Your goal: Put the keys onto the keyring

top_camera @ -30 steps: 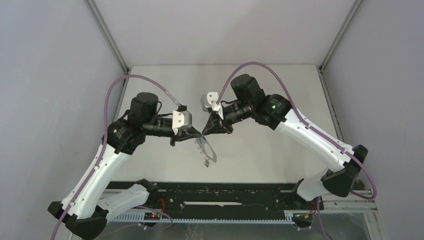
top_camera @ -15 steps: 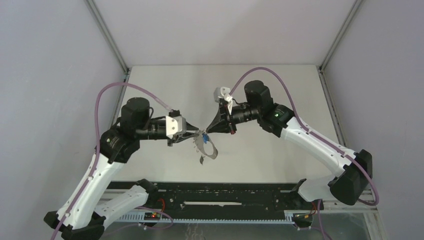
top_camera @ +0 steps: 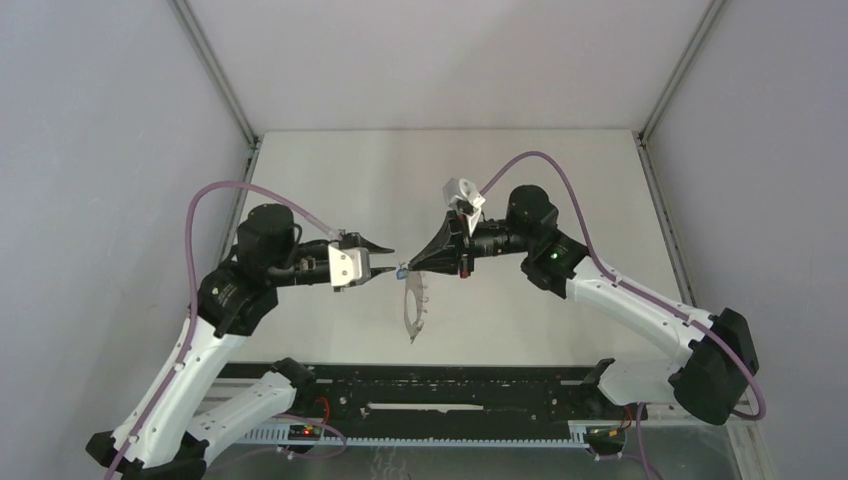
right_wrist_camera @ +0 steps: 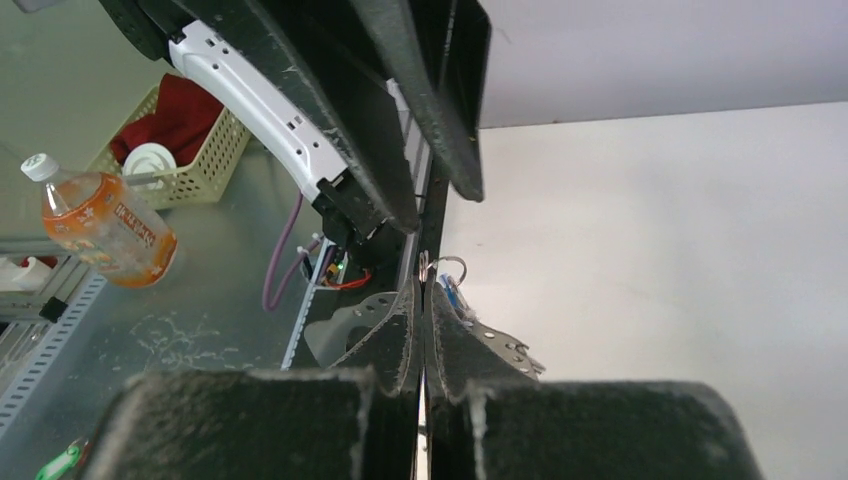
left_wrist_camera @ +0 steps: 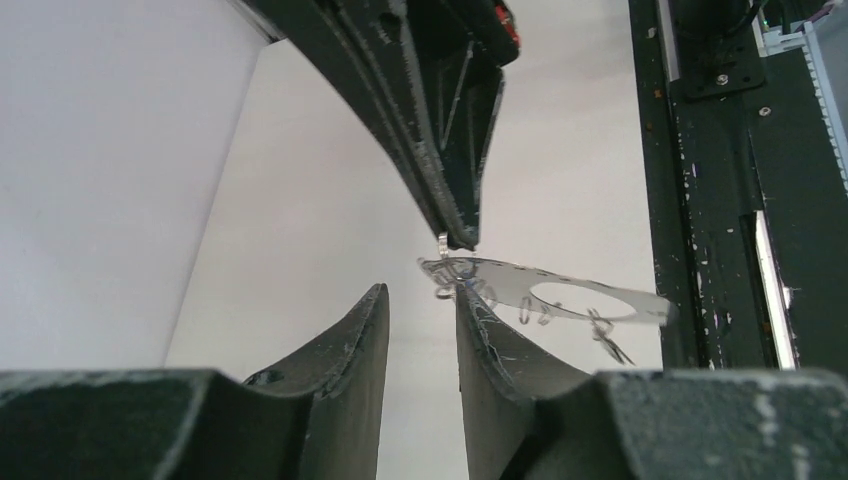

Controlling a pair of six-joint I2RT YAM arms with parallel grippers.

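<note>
Silver-grey keyring [left_wrist_camera: 500, 283], blue-headed key [right_wrist_camera: 452, 297], purple cables [top_camera: 535, 154], pale grey table [top_camera: 330, 180], white-capped orange bottle [right_wrist_camera: 100, 225], red cloth [right_wrist_camera: 190, 115].

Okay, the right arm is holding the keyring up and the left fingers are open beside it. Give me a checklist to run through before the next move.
1. Right gripper shut on the keyring: ok.
2. Keyring lifted, hanging below the grip: ok.
3. Left gripper open: ok.
4. Left fingers clear of the keyring: cannot tell; one tip sits very near it in the left wrist view.
5. Blue key threaded on: cannot tell; it shows at the gripped end.
6. Black key located: not ok; no view shows it.
</note>
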